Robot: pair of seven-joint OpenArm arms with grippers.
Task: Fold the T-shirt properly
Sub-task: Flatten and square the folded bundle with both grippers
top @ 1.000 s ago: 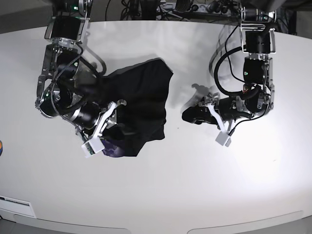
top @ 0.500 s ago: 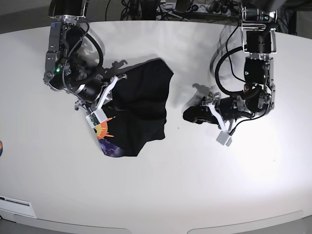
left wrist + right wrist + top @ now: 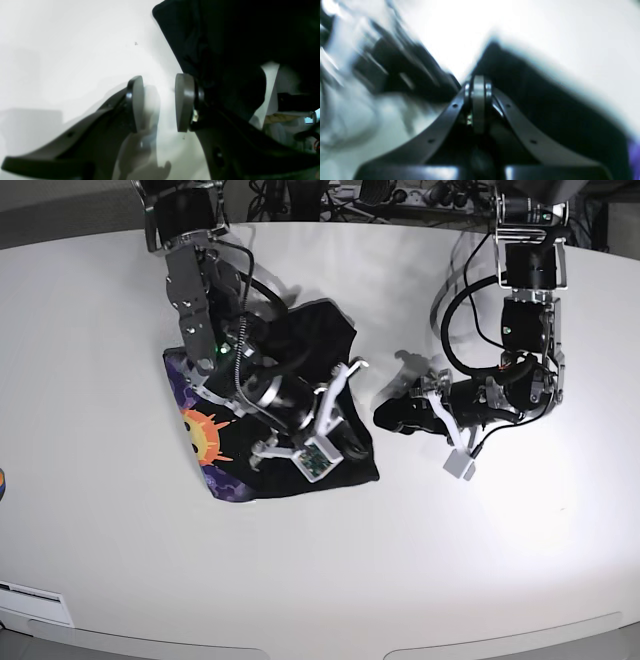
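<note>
Black cloth T-shirt with orange-yellow sun print on purple, bunched on white tabletop, lay directly beneath right black-and-silver gripper, nearer arm. Right fingertips pressed together over part of shirt near its inner edge; whether cloth was pinched, could not tell. From left black-and-silver gripper, fingers spread with nothing between, shirt lay across small bare gap, toward right arm. Shirt's long axis hard to judge, folds irregular. Next move likely turned on right fingers' place at inner edge. Count: one shirt, two arms, two grippers, one tabletop.
</note>
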